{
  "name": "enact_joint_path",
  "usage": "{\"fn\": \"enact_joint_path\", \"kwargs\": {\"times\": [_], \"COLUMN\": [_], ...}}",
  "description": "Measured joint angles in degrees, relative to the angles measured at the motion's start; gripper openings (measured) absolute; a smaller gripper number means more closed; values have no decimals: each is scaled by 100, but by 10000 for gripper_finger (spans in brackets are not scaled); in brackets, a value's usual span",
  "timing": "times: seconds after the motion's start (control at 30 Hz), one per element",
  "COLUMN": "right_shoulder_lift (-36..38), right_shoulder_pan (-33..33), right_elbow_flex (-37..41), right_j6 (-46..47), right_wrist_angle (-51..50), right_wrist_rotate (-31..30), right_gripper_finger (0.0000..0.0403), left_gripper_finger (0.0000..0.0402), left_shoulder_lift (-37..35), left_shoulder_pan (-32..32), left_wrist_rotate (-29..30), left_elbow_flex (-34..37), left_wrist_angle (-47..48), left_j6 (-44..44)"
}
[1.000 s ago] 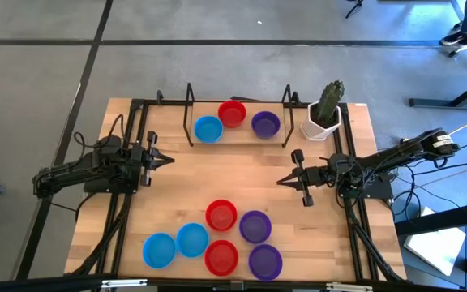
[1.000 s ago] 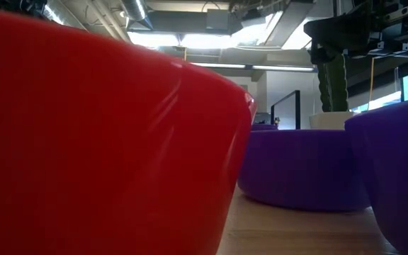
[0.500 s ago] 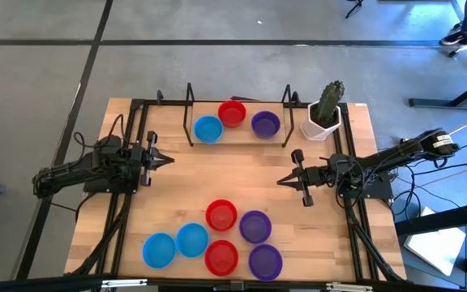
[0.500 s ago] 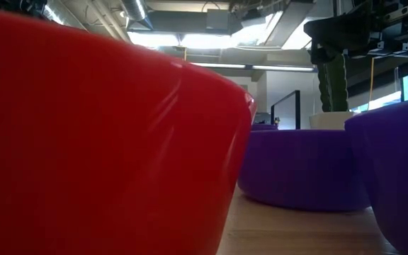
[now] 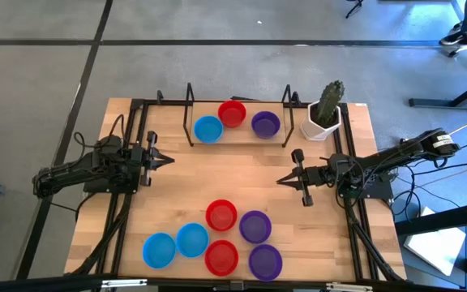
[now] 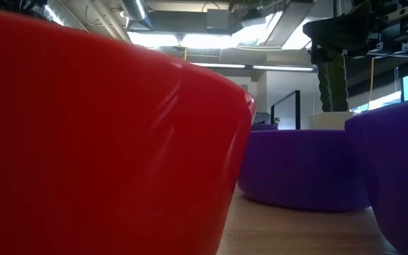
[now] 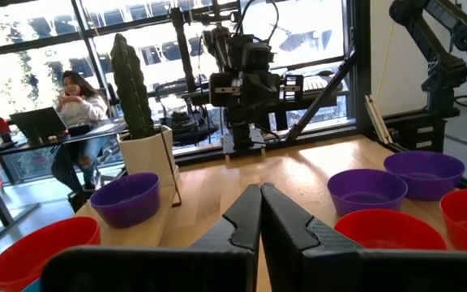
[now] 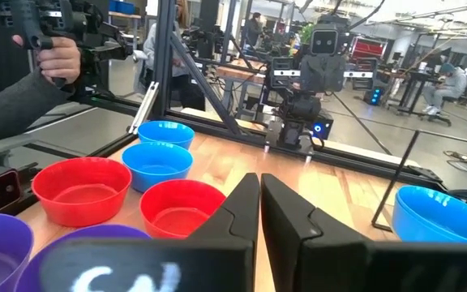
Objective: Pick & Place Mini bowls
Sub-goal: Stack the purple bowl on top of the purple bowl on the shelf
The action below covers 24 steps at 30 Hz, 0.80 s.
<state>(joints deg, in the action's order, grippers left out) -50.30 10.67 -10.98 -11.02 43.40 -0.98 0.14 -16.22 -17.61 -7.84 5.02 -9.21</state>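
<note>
Mini bowls (image 5: 221, 215): round, no long axis, mouths up; six clustered at near edge, three at far rack | left gripper (image 5: 170, 161), right gripper (image 5: 280, 180): fingers pressed together, empty, hovering mid-table | wooden table (image 5: 242, 166); grey floor.

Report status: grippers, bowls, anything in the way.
Left gripper and right gripper shut, empty, over mid-table. Six bowls grouped at near edge, three at rack. Nothing in the way.
</note>
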Motion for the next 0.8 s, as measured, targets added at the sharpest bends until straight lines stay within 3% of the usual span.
{"fn": "enact_joint_path", "kwargs": {"times": [0.8], "right_shoulder_lift": [0], "right_shoulder_pan": [-1], "right_elbow_flex": [0], "right_j6": [-121], "right_wrist_angle": [-11], "right_wrist_rotate": [-55], "right_gripper_finger": [18], "left_gripper_finger": [4], "left_shoulder_lift": [0], "left_shoulder_pan": [-1], "left_wrist_rotate": [1], "left_elbow_flex": [0], "left_wrist_angle": [-7], "left_j6": [-76]}}
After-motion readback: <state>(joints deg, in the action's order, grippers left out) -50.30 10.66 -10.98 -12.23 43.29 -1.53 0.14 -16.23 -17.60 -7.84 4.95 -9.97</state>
